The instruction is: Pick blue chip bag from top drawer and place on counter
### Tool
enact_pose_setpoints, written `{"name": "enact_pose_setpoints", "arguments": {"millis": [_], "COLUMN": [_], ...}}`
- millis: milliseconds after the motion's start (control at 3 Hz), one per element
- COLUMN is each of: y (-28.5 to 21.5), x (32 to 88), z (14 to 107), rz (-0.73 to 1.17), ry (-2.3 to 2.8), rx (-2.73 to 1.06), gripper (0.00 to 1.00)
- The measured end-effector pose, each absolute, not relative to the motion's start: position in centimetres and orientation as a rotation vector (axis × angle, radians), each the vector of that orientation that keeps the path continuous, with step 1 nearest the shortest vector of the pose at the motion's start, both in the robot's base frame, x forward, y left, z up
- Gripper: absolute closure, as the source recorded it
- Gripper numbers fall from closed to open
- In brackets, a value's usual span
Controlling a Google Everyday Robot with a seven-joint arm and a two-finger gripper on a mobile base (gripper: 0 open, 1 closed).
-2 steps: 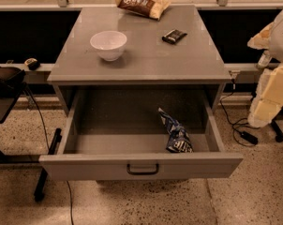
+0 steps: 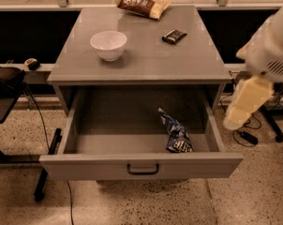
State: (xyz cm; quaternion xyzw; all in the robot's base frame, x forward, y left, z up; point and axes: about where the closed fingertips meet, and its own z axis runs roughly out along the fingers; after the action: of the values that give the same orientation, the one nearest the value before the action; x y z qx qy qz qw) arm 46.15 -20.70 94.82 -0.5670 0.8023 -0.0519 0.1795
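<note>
The end effector (image 2: 247, 104) hangs to the right of the open drawer (image 2: 193, 165), outside its right wall and apart from it. It is released, not clenched. The blue bag (image 2: 175, 134) lies in the drawer, right of centre, against the front panel. On the counter (image 2: 151, 62) sit a bowl (image 2: 108, 44), a black packet (image 2: 174, 36) and a brown bag (image 2: 141, 2).

the arm (image 2: 272, 46) is a bulky off-white shell, smooth and rounded, with a patch of fine ribbed slots low on its casing. the gripper (image 2: 247, 104), a cream-yellow tapered block, hangs just beyond the front right corner of the counter (image 2: 146, 60).
</note>
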Motion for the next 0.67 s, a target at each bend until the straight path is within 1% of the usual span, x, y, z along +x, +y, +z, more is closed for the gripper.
{"name": "enact_pose_setpoints", "arguments": {"millis": [333, 667], "y": [-20.0, -18.7], "x": [48.3, 50.4], "z": [86.3, 78.9], "rz": [-0.125, -0.043], "ry": [2.406, 2.549], "rx": [-1.465, -1.332], "gripper": [0.0, 0.0]}}
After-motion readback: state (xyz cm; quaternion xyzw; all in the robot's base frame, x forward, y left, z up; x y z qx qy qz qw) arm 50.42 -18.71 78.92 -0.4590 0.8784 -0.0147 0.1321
